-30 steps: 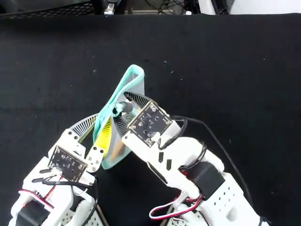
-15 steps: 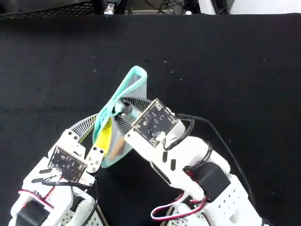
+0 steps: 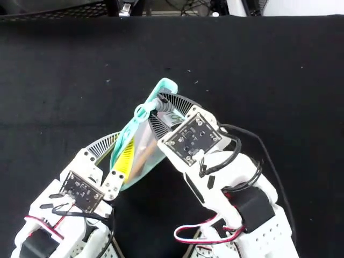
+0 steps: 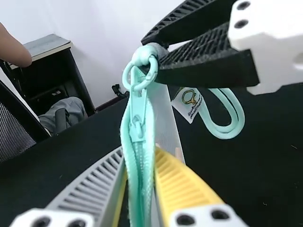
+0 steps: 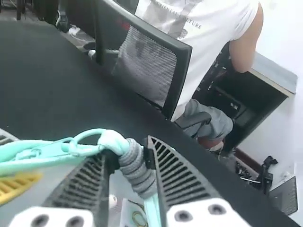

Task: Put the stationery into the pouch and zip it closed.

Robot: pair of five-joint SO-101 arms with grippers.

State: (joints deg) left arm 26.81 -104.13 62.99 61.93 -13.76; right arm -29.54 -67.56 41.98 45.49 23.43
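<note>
A matte black cloth table spreads across the high view, and two white plastic arms rise from the bottom edge toward the centre. The left gripper, lower left of centre, has one ribbed grey finger and one ribbed yellow finger. Its jaws are nearly together, pinching the pouch by its zip edge. The right gripper, just above centre, has curved black ribbed fingers set narrow and clamped on the grey cord tab, a ridged, rounded stub tied to the zip's ring. The pouch is stretched between the two grippers, zip edge uppermost, slanting from lower left up to the right. It is a flat sleeve with frosted translucent walls and a mint zipper whose teeth are meshed along the stretch in view. A mint strap loop curls off its upper end, near a small white label. Through the wall shows a slim tan stick of stationery, lying inside the pouch.
</note>
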